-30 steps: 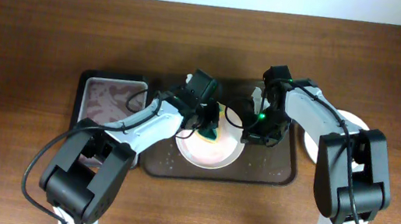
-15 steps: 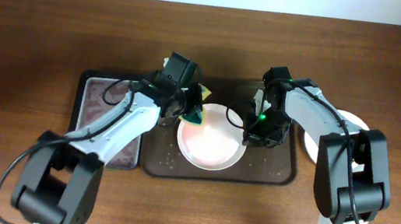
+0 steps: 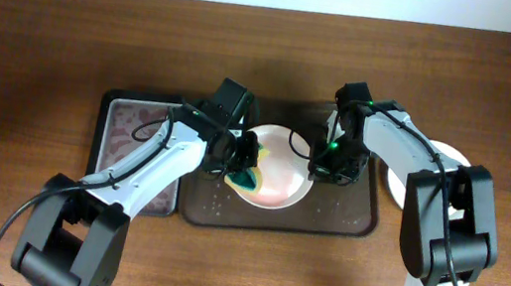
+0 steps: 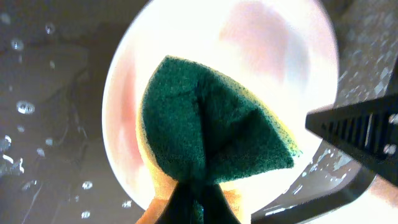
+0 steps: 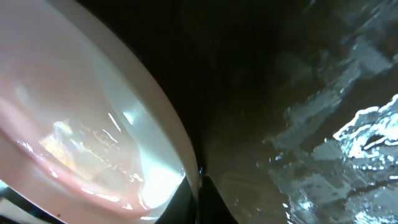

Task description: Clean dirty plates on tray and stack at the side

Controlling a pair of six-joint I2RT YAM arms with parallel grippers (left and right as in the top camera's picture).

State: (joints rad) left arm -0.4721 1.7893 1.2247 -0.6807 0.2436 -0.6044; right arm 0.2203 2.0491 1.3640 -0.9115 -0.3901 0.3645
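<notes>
A white plate (image 3: 279,172) with a pink sauce film lies tilted on the dark brown tray (image 3: 345,221). My left gripper (image 3: 243,161) is shut on a green and yellow sponge (image 3: 251,176), which presses on the plate's left part. In the left wrist view the sponge (image 4: 211,137) covers the middle of the plate (image 4: 255,43), and the gripper (image 4: 202,208) pinches its lower end. My right gripper (image 3: 316,167) is shut on the plate's right rim. The right wrist view shows the rim (image 5: 180,155) caught between the fingertips of that gripper (image 5: 199,183).
A smaller grey metal tray (image 3: 142,127) holding reddish water stands left of the brown tray. Another white plate (image 3: 392,187) rests on the table to the right, mostly hidden by the right arm. Water drops cover the brown tray's floor (image 5: 311,99).
The left gripper swung the sponge from the plate's middle out to its upper-left rim, then back down onto the left part. The right gripper kept its hold on the rim.
</notes>
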